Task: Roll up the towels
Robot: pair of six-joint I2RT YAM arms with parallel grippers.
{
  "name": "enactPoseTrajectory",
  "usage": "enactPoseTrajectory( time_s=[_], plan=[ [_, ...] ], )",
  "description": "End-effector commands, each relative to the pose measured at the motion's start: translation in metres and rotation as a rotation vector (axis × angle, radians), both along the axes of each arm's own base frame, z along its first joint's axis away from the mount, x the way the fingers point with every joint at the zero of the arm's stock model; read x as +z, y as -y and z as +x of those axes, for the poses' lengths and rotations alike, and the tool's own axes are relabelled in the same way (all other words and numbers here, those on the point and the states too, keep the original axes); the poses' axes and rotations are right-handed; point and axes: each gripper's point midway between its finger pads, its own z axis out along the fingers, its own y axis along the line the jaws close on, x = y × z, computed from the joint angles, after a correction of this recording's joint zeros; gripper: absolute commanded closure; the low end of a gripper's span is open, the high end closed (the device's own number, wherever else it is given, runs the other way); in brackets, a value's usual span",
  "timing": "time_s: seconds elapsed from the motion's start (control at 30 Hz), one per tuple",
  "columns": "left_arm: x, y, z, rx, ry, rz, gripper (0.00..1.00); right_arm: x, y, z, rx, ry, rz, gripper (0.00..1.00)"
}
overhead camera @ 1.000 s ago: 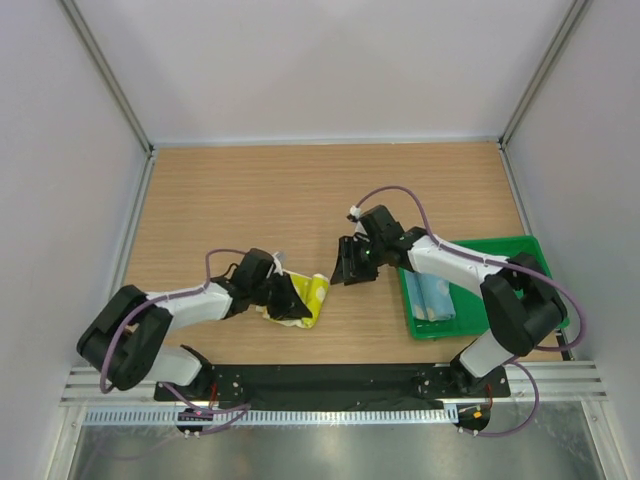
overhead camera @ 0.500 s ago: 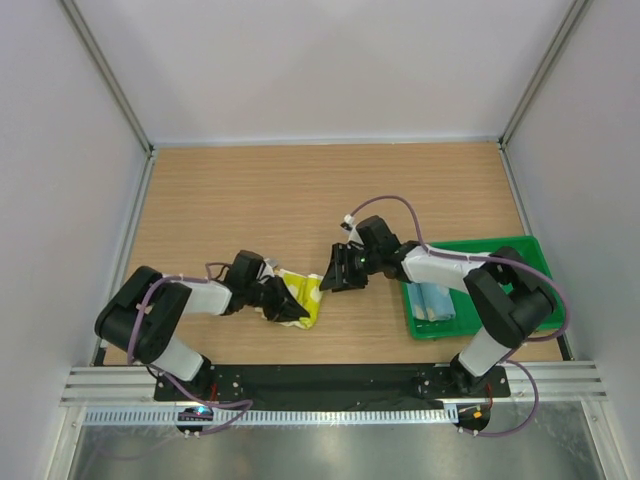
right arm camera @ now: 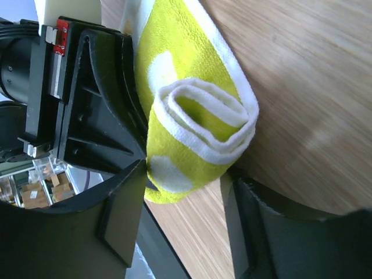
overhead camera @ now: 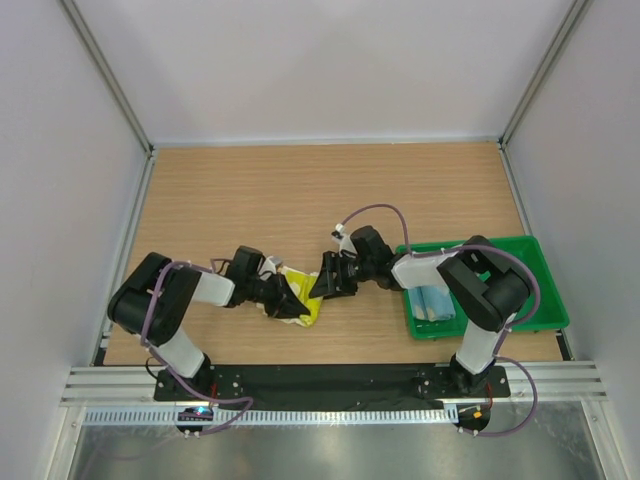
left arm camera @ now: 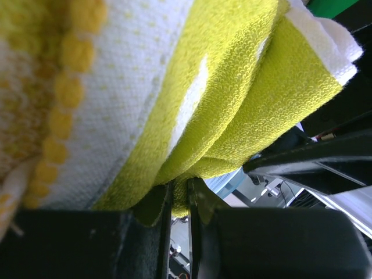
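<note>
The pale yellow towel (overhead camera: pixel 309 292) with lime-green patches lies partly rolled on the wood table, between my two grippers. My left gripper (overhead camera: pixel 289 303) is shut on a fold of it; the left wrist view shows the jaws (left arm camera: pixel 179 209) pinching lime-green cloth (left arm camera: pixel 232 87). My right gripper (overhead camera: pixel 323 285) is open, and its fingers straddle the rolled end of the towel (right arm camera: pixel 192 133) from the right, in the right wrist view (right arm camera: pixel 186 203). The light blue towel (overhead camera: pixel 433 300) lies rolled in the green tray (overhead camera: pixel 500 300).
The green tray stands at the right front of the table, beside my right arm. The left gripper's black body (right arm camera: pixel 75 99) sits close against the towel roll, facing my right gripper. White walls enclose the table on three sides.
My right gripper has moved left from just right of the yellow towel up to its end. My left gripper has shifted slightly with the towel still in it.
</note>
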Motion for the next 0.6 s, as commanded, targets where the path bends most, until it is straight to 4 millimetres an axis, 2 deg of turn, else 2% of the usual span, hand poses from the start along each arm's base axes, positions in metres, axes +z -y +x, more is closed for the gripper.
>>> enactPoseTrajectory(
  time_s=[0.0, 0.17, 0.33, 0.37, 0.47, 0.57],
  plan=[
    [-0.023, -0.013, -0.007, 0.017, -0.072, 0.088, 1.0, -0.029, 0.008, -0.004, -0.021, -0.01, -0.061, 0.41],
    [-0.023, -0.018, -0.006, -0.017, -0.046, 0.127, 1.0, -0.038, 0.009, -0.006, -0.035, -0.028, -0.065, 0.58],
    [-0.029, -0.031, -0.004, -0.036, 0.01, 0.23, 0.97, -0.04, 0.009, -0.003, -0.059, -0.046, -0.094, 0.68],
    [-0.03, -0.034, -0.008, -0.045, 0.003, 0.254, 0.96, -0.039, 0.009, -0.002, -0.064, -0.049, -0.093, 0.7],
    [-0.029, -0.043, -0.003, -0.058, 0.064, 0.334, 0.85, -0.036, 0.008, 0.002, -0.079, -0.054, -0.115, 0.76],
    [-0.019, -0.047, 0.008, -0.047, 0.146, 0.392, 0.75, -0.034, 0.009, 0.006, -0.09, -0.063, -0.146, 0.8]
  ],
)
